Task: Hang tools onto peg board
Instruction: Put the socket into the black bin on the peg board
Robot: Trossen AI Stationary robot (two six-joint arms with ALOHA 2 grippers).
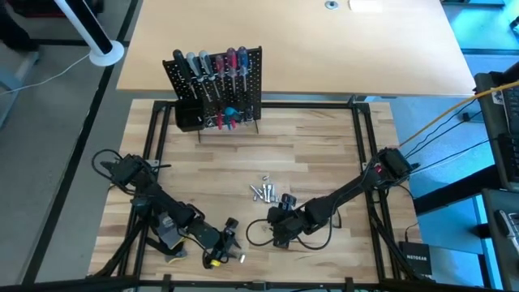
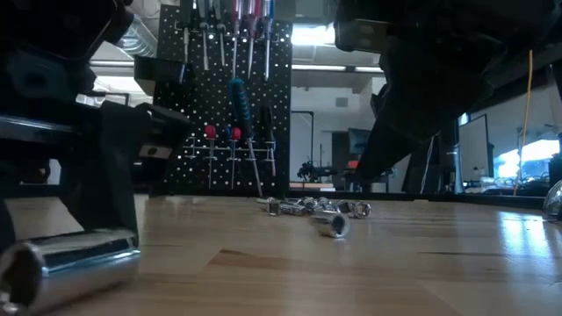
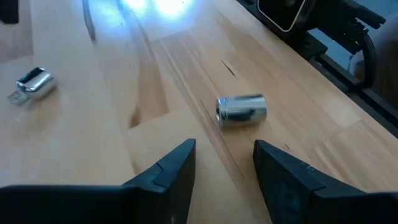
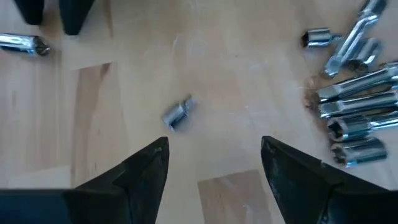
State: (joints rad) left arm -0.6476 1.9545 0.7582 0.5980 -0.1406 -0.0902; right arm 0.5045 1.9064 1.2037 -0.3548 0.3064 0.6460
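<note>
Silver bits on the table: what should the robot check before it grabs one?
1. Left gripper open: ok.
2. Lone silver socket lies just ahead of the left gripper, apart from it: ok.
3. Right gripper open: ok.
4. Small bit lies ahead of the right gripper: ok.
5. Peg board upright, screwdrivers hung: ok.
6. Free peg for sockets: cannot tell.

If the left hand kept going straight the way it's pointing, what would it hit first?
Most likely the silver socket lying on its side on the wooden table, just ahead of the open left hand. Depth is hard to judge, so the hand might pass over it.
</note>
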